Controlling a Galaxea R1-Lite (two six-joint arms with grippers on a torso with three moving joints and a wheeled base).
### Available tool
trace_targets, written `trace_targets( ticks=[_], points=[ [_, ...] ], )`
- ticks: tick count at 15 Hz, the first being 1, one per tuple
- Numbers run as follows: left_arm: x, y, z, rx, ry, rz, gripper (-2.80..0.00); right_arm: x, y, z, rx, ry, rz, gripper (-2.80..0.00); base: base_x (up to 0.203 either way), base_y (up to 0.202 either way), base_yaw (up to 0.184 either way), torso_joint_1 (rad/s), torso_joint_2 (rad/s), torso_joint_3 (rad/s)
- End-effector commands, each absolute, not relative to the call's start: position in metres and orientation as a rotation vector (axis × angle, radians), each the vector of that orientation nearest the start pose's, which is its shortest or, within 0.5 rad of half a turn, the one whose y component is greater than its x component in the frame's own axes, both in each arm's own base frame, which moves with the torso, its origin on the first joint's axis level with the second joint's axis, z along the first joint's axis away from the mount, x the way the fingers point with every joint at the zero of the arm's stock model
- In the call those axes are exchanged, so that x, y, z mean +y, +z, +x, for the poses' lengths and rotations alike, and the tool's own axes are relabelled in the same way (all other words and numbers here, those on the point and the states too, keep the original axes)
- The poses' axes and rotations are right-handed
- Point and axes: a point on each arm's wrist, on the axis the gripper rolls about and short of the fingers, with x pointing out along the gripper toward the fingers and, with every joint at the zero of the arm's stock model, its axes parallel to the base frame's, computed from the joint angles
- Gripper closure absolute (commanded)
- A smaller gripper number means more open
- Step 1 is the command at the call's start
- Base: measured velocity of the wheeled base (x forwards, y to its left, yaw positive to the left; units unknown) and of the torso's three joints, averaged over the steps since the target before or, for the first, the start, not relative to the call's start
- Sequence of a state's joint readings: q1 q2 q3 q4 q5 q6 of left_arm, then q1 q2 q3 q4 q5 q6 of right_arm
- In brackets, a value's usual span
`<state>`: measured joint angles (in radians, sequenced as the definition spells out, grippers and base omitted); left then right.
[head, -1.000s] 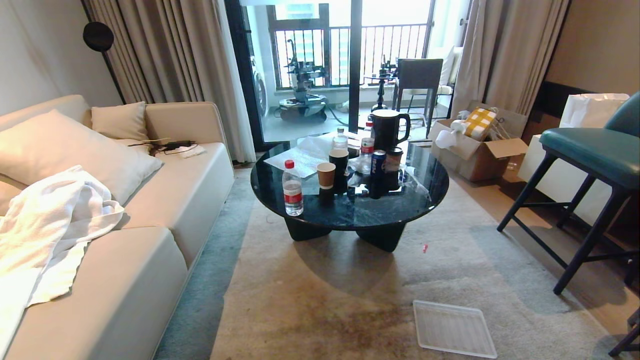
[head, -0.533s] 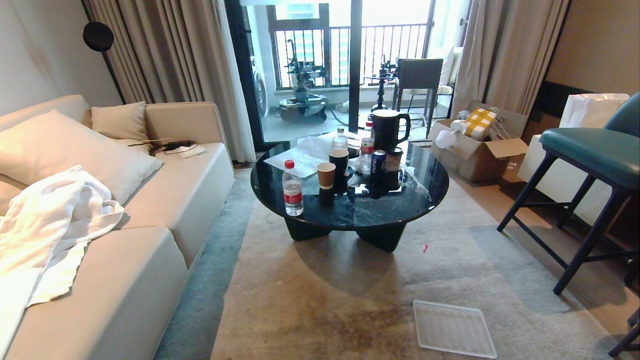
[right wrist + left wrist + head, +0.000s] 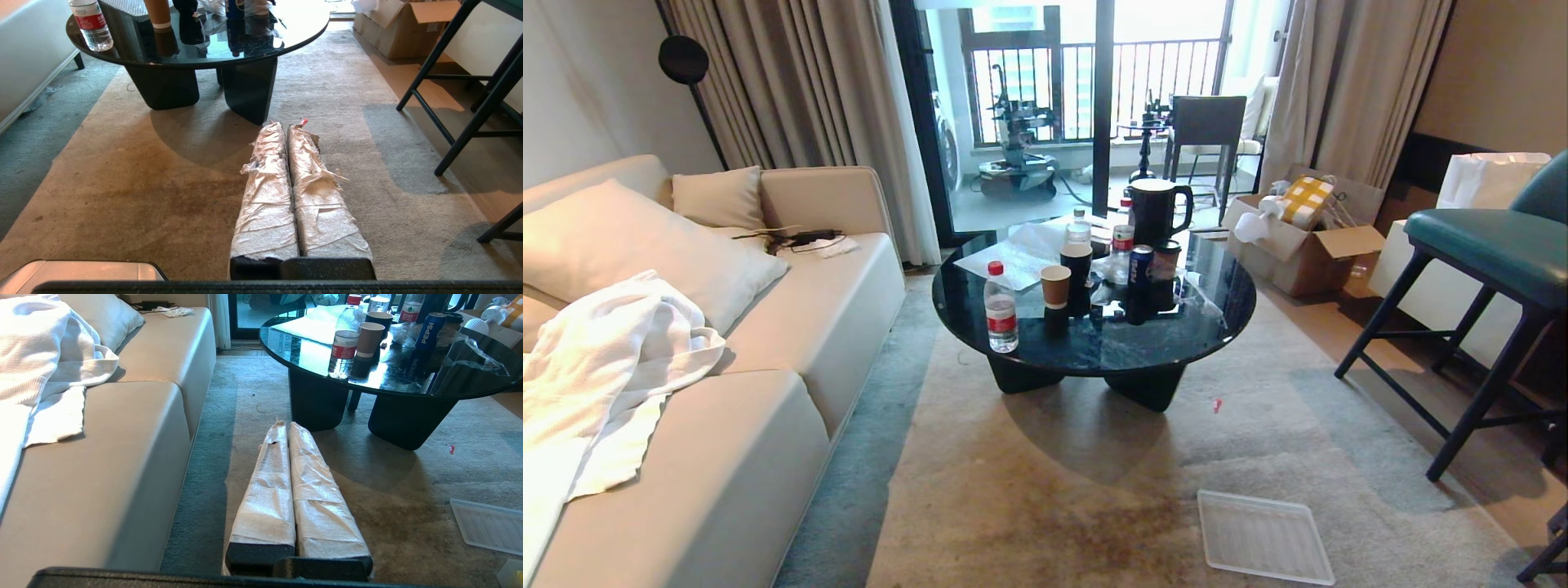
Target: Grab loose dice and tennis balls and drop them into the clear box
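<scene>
both the left gripper point(image 3: 288, 426) and the right gripper point(image 3: 286, 126) hang high over the rug point(image 3: 1045, 498) with jaws pressed together, holding nothing — no loose dice or tennis balls can be seen, only a corner of the clear box and a ribbed lid point(image 3: 1262, 535) near the round desk point(image 3: 1217, 327).

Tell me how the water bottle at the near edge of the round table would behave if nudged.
The water bottle stands tall and narrow on a glossy dark table, so it would probably slide or tip easily. It looks partly full, so likely fairly light. Thin clear plastic would probably dent, not break.
</scene>
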<state>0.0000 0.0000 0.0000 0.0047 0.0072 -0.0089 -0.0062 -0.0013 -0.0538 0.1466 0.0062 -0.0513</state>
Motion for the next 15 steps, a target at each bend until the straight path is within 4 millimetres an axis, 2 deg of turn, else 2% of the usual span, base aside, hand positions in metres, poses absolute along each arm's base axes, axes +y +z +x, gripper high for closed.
trace_targets(
  ticks=[1,15],
  points=[
    [0.0002,0.0750,-0.0228,0.005,0.008,-0.009,0.00,0.0003,0.0751,-0.0277,0.092,0.002,-0.052,0.00,0.000,0.000,0.000,0.000,0.00,0.000],
    [0.0002,0.0750,-0.0228,0.005,0.008,-0.009,0.00,0.0003,0.0751,-0.0277,0.092,0.004,-0.050,0.00,0.000,0.000,0.000,0.000,0.00,0.000]
  ],
)
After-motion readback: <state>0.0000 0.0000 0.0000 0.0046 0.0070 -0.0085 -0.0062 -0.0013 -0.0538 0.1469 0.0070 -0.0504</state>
